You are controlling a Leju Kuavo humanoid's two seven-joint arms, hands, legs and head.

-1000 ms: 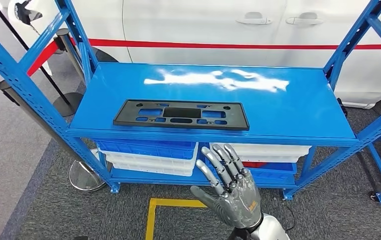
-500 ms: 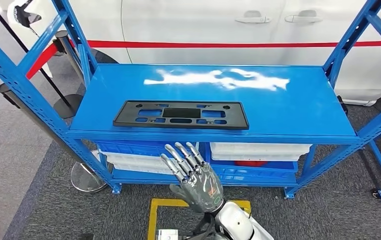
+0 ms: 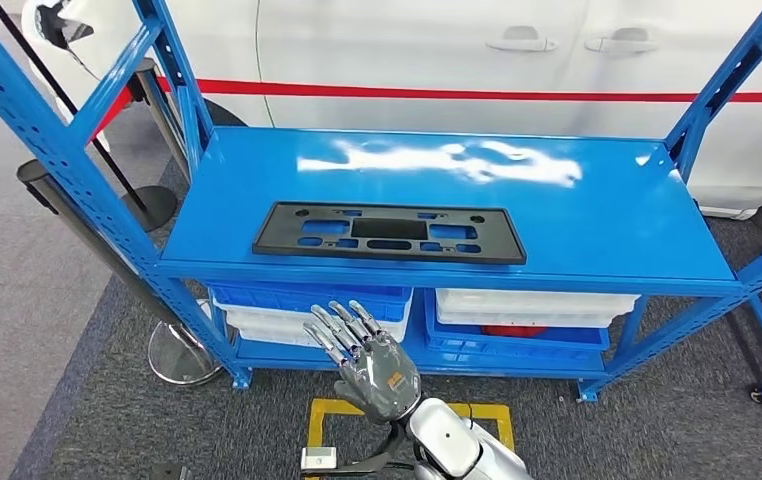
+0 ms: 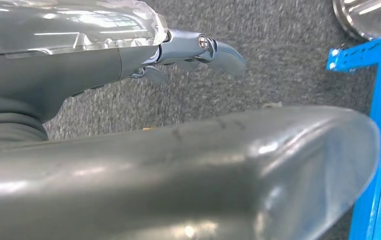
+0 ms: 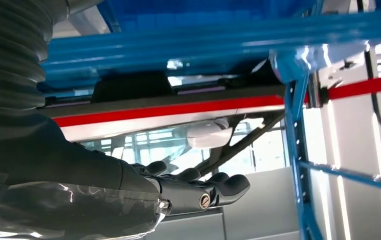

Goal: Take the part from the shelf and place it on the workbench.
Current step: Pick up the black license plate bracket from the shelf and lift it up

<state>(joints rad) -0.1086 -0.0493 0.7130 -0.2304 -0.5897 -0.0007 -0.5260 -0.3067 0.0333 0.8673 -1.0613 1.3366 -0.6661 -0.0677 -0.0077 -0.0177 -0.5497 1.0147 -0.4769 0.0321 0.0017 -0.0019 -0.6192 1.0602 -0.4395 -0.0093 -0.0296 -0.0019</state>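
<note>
The part is a flat black rectangular frame with cut-outs (image 3: pixel 389 233), lying near the front edge of the blue shelf top (image 3: pixel 597 215). My right hand (image 3: pixel 362 362) is raised below and in front of that edge, fingers spread and empty, with its fingertips pointing up at the lower shelf's bins. In the right wrist view the right hand (image 5: pixel 188 192) shows stretched fingers under the shelf's blue beam (image 5: pixel 203 42). My left hand (image 4: pixel 188 50) hangs over the grey carpet holding nothing, beside a blue shelf leg (image 4: pixel 378 150).
Blue and white bins (image 3: pixel 307 310) fill the lower shelf. Blue uprights (image 3: pixel 67 150) flank the shelf on both sides. A stanchion base (image 3: pixel 182 355) stands at the left leg. A white car is behind a red barrier belt. Yellow floor tape (image 3: pixel 322 415) lies below my hand.
My right hand has moved left and a little lower in the picture, still spread and empty. The whole scene has shifted slightly right, so the camera moved. The black part lies unchanged.
</note>
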